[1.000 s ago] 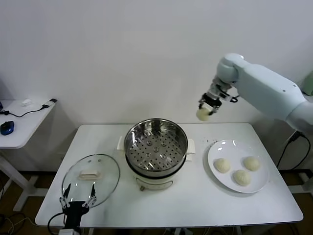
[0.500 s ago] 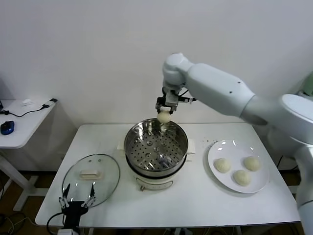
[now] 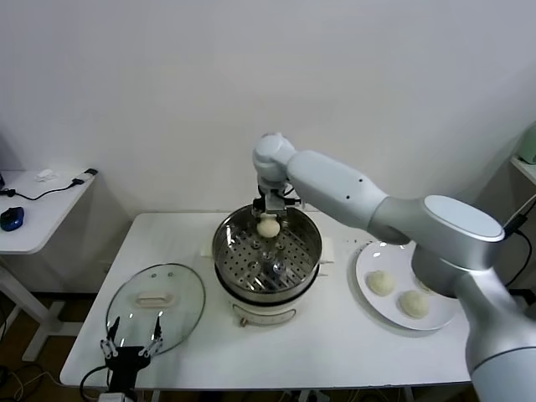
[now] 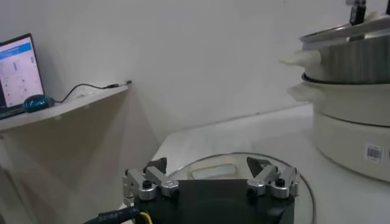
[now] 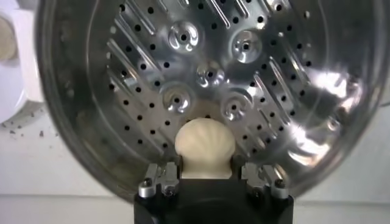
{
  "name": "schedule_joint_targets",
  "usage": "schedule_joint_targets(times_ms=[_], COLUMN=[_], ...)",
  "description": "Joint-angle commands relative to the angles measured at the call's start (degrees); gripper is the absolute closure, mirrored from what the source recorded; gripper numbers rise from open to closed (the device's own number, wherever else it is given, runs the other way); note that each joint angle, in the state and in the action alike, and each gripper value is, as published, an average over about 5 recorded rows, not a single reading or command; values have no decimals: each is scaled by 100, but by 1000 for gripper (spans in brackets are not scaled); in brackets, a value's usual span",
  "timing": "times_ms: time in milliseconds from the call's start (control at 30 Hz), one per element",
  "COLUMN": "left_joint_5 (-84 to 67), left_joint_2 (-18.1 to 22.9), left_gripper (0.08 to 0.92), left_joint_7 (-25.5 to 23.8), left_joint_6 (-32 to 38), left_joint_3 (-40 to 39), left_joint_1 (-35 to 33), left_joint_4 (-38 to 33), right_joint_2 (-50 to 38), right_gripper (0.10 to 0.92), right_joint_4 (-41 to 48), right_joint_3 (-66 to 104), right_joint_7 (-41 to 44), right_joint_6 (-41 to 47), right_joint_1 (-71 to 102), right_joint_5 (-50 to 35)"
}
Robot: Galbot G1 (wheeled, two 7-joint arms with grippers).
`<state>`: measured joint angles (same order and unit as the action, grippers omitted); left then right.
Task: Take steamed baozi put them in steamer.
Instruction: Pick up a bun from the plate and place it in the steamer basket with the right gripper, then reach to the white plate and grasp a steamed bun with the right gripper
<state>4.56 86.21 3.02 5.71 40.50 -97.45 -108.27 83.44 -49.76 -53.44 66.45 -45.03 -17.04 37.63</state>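
My right gripper (image 3: 268, 219) is opening around a cream-white baozi (image 3: 268, 226) inside the rim of the steel steamer (image 3: 308, 243), above the perforated tray at its far side. The right wrist view shows the same baozi (image 5: 204, 148) between the fingers over the tray (image 5: 201, 73). Two more baozi (image 3: 380, 282) (image 3: 414, 303) show on the white plate (image 3: 368, 255) at the right; the arm covers part of the plate. My left gripper (image 3: 132, 342) is open and empty at the table's front left, over the glass lid (image 3: 156, 300).
The steamer's white base (image 4: 347, 131) stands right of the lid (image 4: 241, 173) in the left wrist view. A side table (image 3: 33, 209) with a mouse and cable stands at the left. The wall lies close behind the table.
My right arm has carried the baozi further left and down, from above the steamer's far rim to inside the pot. The left arm has not moved.
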Motion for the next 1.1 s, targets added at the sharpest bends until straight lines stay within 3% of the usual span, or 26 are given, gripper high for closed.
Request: schedule_joint_targets(times_ms=[33,367,733,867,967,1100], left_joint_5=[-12,4,3,9,4,-38], left_joint_2=[-8,-6,-102,-97,-84,-85], left_gripper=[177,177,177,177,177,177], left_joint_7=[5,12,14,15,17,19], left_joint_6=[10,13,-20,-39,-32,-7], left_joint_3=[-4,-23,-59,-74,-73,-58], left_joint_1=[-4,1,-21,-40,-69,-118], left_joint_4=[33,18,-98,-164,-195,-228], right_joint_2=[152,-17,-1395,-2273,-2888,-3718], right_gripper=[449,213,203,203,203,203], right_joint_4=[208,-17,-1150,-1442,-1768,-2153], right_joint_3=[94,72,-859,-1911,-3124,-3620], right_joint_7=[-50,110,480,78,-578,-719], right_joint_6=[-102,-232,483,1340,2536,4120], right_joint_1=[285,-71,-1708,-2580,-3213,-3323], right_joint_5=[280,-311,-2777,-4101,-5183,-5856])
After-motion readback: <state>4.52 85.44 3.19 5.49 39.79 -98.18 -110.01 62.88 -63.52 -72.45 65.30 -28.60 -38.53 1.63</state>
